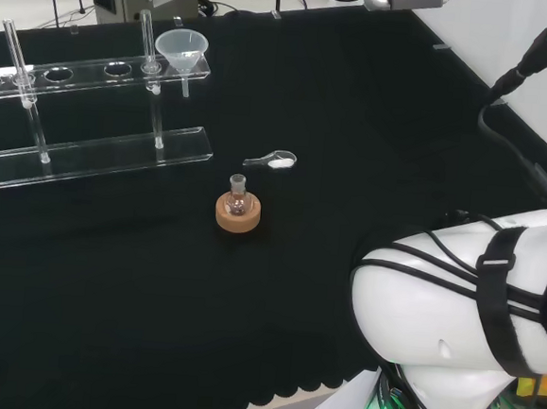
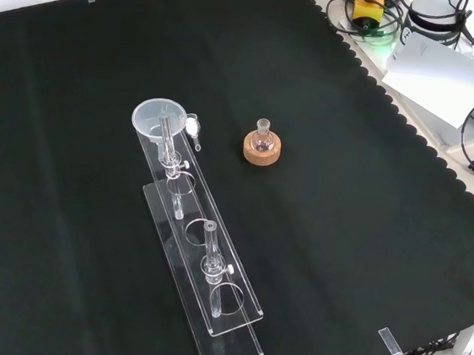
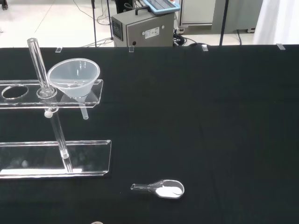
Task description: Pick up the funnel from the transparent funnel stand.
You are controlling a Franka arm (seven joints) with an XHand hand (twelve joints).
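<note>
In the head view, from left to right: 1 transparent funnel stand (image 1: 97, 157) with 2 upright posts and an upper shelf pierced by round holes; 1 clear funnel (image 1: 187, 54) seated in the hole at that shelf's right end, its stem hanging below the shelf; 1 small round flask (image 1: 238, 199) upright on 1 cork ring (image 1: 238, 213), apart from the stand's base; 1 clear scoop (image 1: 271, 161) lying flat just beyond the flask, a little white powder in its bowl; the arm's white links (image 1: 465, 305) at the right edge.

No finger or palm can be made out, so whether the hand is spread, pressed together or pinching cannot be told; places relative to it cannot be given either, beyond this: the wrist view looks onto the funnel (image 3: 74, 77) in its shelf hole, and the scoop (image 3: 161, 189) lies nearer that camera than the stand (image 3: 51, 158).

In the front view the funnel (image 2: 158, 123) sits at the stand's far end; the scoop (image 2: 193, 127) lies just beside it; the flask on its cork ring (image 2: 262, 150) stands to their right.
</note>
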